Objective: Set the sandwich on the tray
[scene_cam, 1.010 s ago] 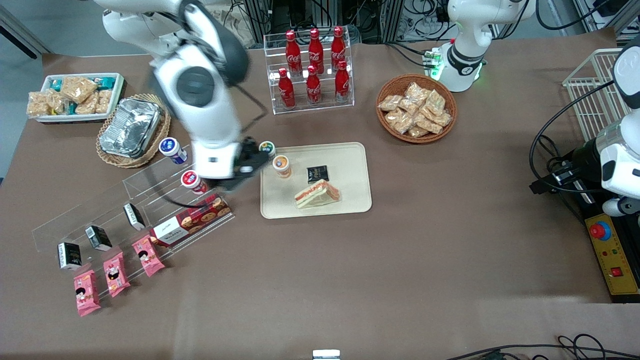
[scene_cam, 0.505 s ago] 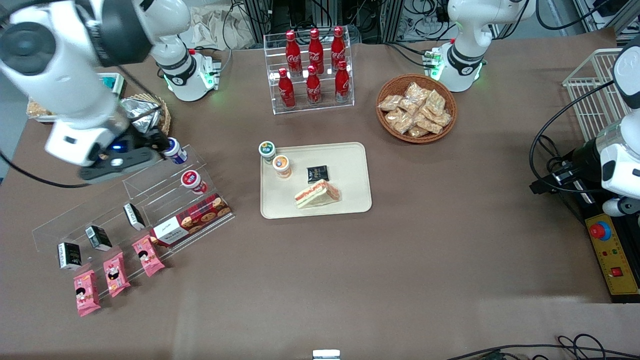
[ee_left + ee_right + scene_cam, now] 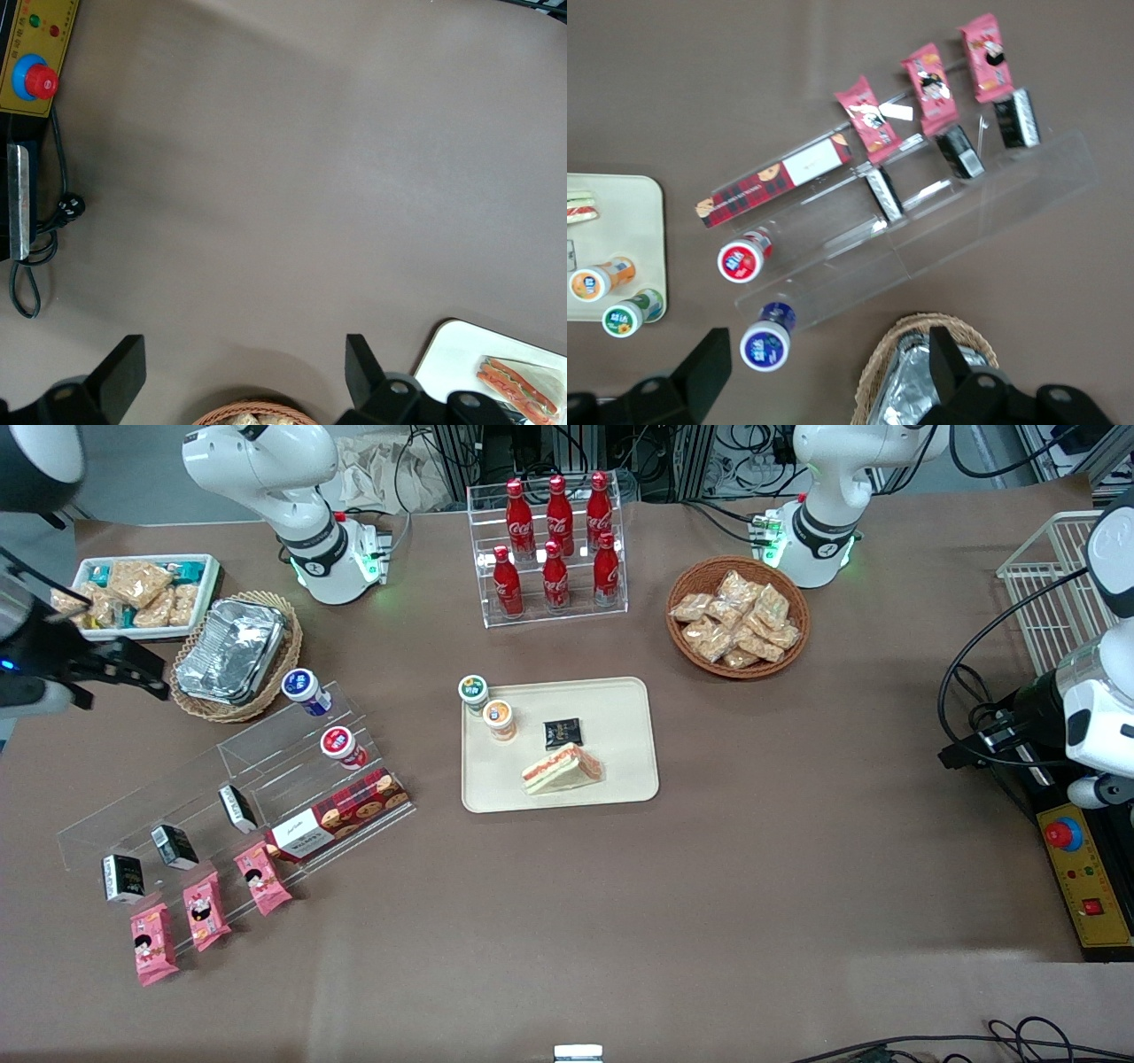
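The sandwich [image 3: 563,769], a wrapped wedge with pale bread and orange-red filling, lies on the beige tray [image 3: 620,717], near the tray's edge closest to the front camera. Nothing holds it. My right gripper [image 3: 146,673] is open and empty, raised well above the table toward the working arm's end, beside the basket of foil containers and apart from the tray. In the right wrist view the gripper [image 3: 828,354] hangs over the table with its jaws wide apart; only a sliver of the sandwich [image 3: 580,202] shows on the tray [image 3: 633,221]. The left wrist view also shows the sandwich [image 3: 518,381].
On the tray are an orange-lidded cup [image 3: 500,719] and a black packet [image 3: 563,732]; a green-lidded cup [image 3: 473,691] stands at its corner. Nearby are a cola bottle rack [image 3: 554,549], a wicker basket of snack bags [image 3: 738,618], foil containers [image 3: 232,654], a white bin [image 3: 142,593] and a clear shelf [image 3: 266,735] with cups, boxes and pink packets.
My right arm has swung away from beside the tray toward the working arm's end of the table. The sandwich has stayed on the tray.
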You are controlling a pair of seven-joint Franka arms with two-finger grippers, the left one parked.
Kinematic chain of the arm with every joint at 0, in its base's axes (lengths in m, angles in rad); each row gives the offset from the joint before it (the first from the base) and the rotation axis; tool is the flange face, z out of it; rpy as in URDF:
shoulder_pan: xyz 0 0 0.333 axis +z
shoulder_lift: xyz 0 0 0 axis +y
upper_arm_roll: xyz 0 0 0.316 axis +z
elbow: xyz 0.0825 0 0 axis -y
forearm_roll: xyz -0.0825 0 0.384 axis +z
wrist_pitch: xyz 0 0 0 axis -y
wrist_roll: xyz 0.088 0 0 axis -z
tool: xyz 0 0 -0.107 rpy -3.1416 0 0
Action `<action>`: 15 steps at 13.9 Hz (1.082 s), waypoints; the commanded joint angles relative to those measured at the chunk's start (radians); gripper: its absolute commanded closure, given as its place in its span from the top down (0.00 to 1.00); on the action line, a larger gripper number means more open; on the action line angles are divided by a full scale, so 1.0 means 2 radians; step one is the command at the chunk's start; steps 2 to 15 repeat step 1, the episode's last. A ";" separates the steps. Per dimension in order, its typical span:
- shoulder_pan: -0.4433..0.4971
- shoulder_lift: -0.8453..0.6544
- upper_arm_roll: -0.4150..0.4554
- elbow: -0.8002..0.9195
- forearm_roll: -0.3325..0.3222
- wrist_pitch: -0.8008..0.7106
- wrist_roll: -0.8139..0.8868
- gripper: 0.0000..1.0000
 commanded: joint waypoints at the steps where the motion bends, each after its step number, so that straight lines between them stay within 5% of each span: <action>1: -0.007 -0.011 -0.013 -0.006 0.012 -0.007 0.001 0.99; 15: -0.007 -0.011 -0.013 -0.006 0.012 -0.007 0.001 0.99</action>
